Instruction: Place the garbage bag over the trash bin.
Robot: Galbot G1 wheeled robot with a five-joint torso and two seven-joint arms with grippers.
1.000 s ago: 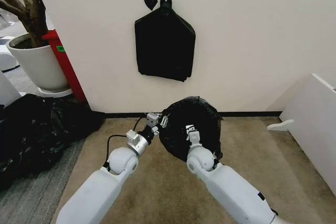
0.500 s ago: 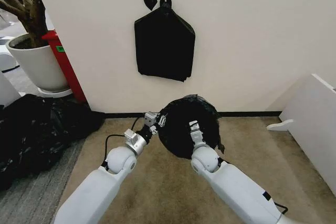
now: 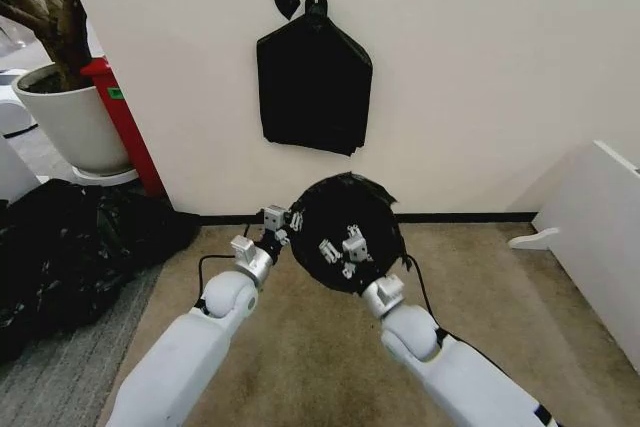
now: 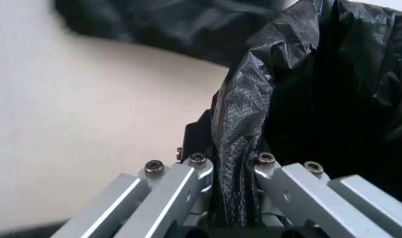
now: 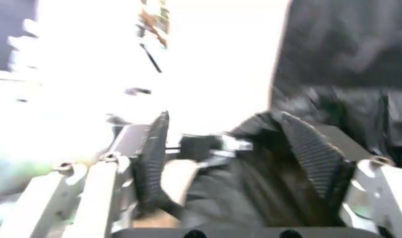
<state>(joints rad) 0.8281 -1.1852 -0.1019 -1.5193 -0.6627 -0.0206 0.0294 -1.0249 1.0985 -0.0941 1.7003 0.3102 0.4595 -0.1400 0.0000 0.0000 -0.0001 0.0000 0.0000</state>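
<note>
Comparing this moment with a second ago, you can see the right arm has swung inward: the right gripper (image 3: 338, 250) now sits over the middle of the garbage bag (image 3: 370, 212), where it also was earlier. The left gripper (image 3: 283, 223) has shifted a little to the left and stays clamped on the bag's left edge; in the left wrist view a gathered fold of black plastic (image 4: 244, 148) runs down between its fingers, pinched tight.

In the right wrist view the ribbed pads (image 5: 311, 151) stand well apart with wrinkled black plastic lying between them but not squeezed, so you should treat that gripper as open and holding nothing.

The bag now hangs as a rounded black shape in front of the wall, below the flat black bundle (image 3: 314, 87) on its hook. No white rim of the trash bin is visible, so you cannot confirm from here that the bag is seated over it. Judging by this, the right side has let go and the fit needs checking.
</note>
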